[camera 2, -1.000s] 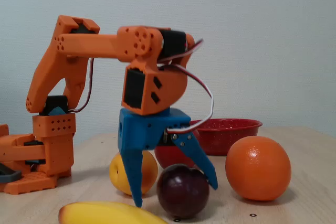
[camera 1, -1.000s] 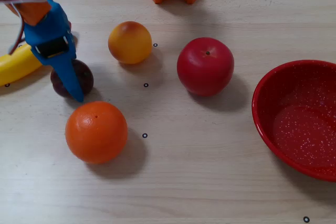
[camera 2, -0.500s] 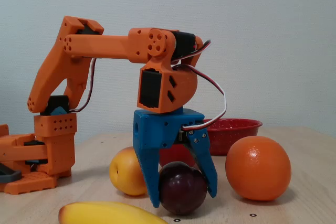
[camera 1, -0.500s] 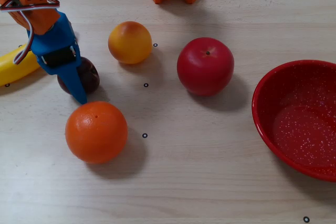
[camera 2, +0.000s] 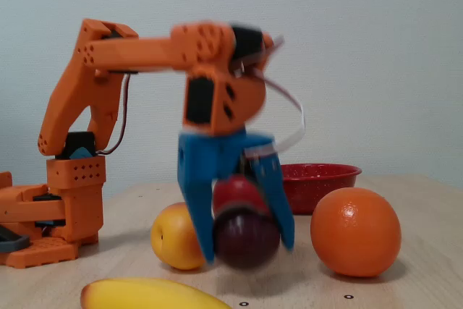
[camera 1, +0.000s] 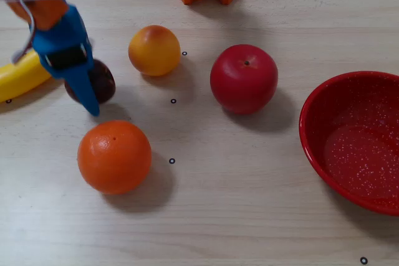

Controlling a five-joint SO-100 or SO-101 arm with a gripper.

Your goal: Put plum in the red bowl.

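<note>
Plum [camera 2: 246, 238]: clamped between blue gripper [camera 2: 244, 245] fingers, clear of the table, far left in overhead view; red bowl [camera 1: 355, 141] far right.

My arm [camera 2: 137, 52] is orange printed plastic with black servos, white cables, and a blue two-finger gripper [camera 2: 242, 240].

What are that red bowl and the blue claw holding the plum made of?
The red bowl looks like enamelled metal or glazed ceramic: glossy, with fine white speckles. The end effector looks like matte 3D-printed plastic, though blur hides detail. It grips a glossy, dark plum.
</note>
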